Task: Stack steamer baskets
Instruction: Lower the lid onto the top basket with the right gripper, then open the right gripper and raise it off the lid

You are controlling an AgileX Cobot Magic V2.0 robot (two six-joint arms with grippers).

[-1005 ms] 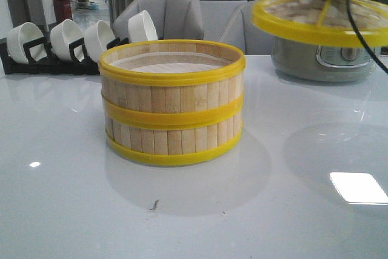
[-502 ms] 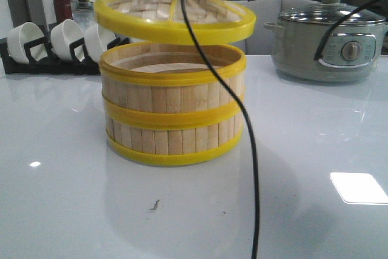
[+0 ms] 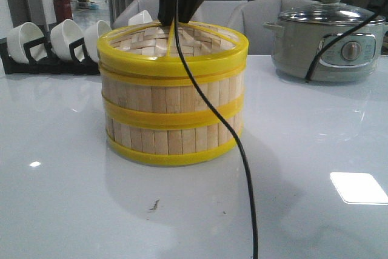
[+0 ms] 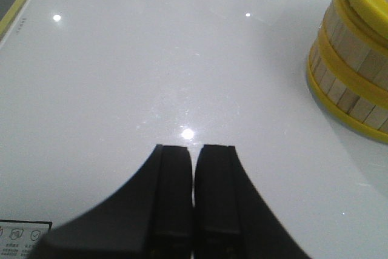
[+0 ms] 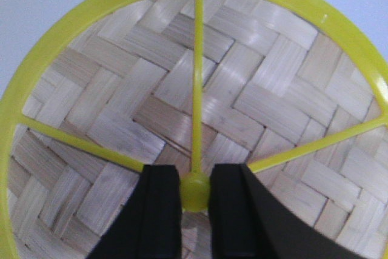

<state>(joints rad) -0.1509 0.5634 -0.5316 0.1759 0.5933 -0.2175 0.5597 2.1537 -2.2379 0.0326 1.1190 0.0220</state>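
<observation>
Gripping the lid's [image 3: 173, 43] yellow centre knob [image 5: 194, 191] from above, the right gripper [image 3: 179, 11] has its jaws closed on either side of it. That lid lies on the top rim of the two stacked baskets [image 3: 172, 108], tilted a little toward the camera as far as the front view shows; whether it is fully seated I cannot tell. Both baskets stand mid-table [image 3: 291, 168], one squarely on the other. Left gripper [image 4: 194, 198] hangs above bare table beside the stack, jaws together and holding nothing. A black cable [image 3: 227, 131] hangs across the front of the stack. Behind it stand a rack of white bowls [image 3: 60, 40] and a grey-green pot [image 3: 327, 43].
</observation>
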